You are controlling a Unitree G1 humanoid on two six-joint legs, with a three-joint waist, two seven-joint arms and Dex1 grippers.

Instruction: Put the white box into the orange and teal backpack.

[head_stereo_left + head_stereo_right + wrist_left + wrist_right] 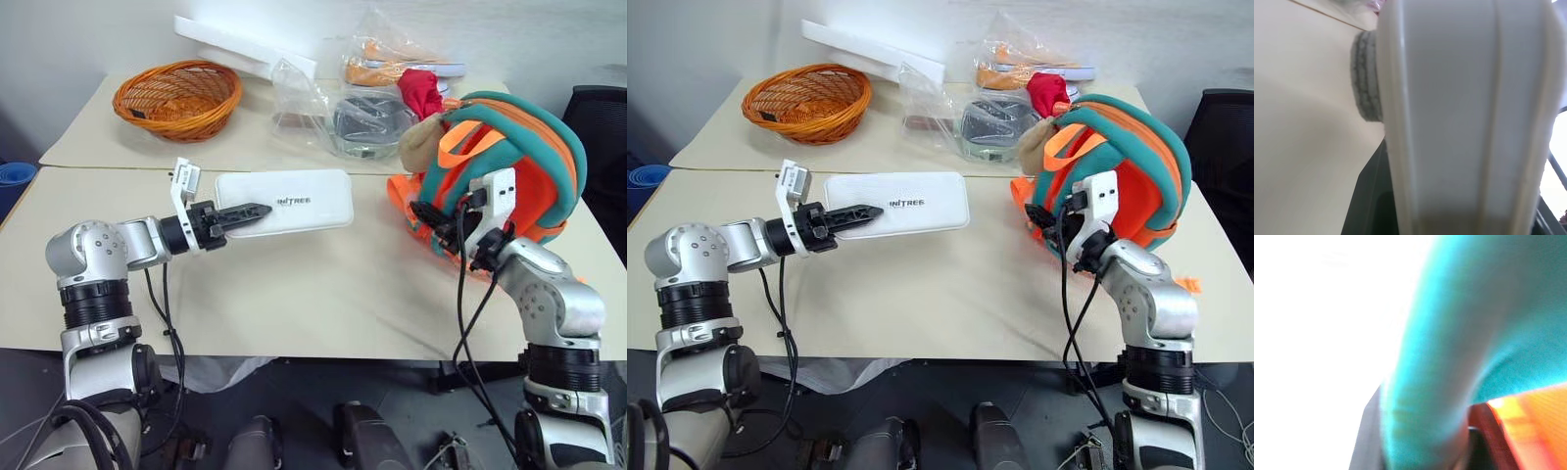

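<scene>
The white box (304, 201) hangs level just above the table, dark lettering up. My left gripper (245, 212) is shut on its left end, and the box's white side edge runs up the left wrist view. The orange and teal backpack (529, 147) stands at the right with a tan plush toy (423, 142) at its upper left. My right gripper (423, 211) is pressed against the backpack's lower left side. In the right wrist view a teal strap (1449, 357) rises from between its dark fingers, which are closing on it.
An orange wicker basket (176, 98) sits at the back left of the beige table (323, 294), with a white foam slab (245, 46) behind it. Clear plastic bags (362, 122) with items and a red cloth (421, 90) lie behind the backpack. A black chair (598, 117) stands at the right.
</scene>
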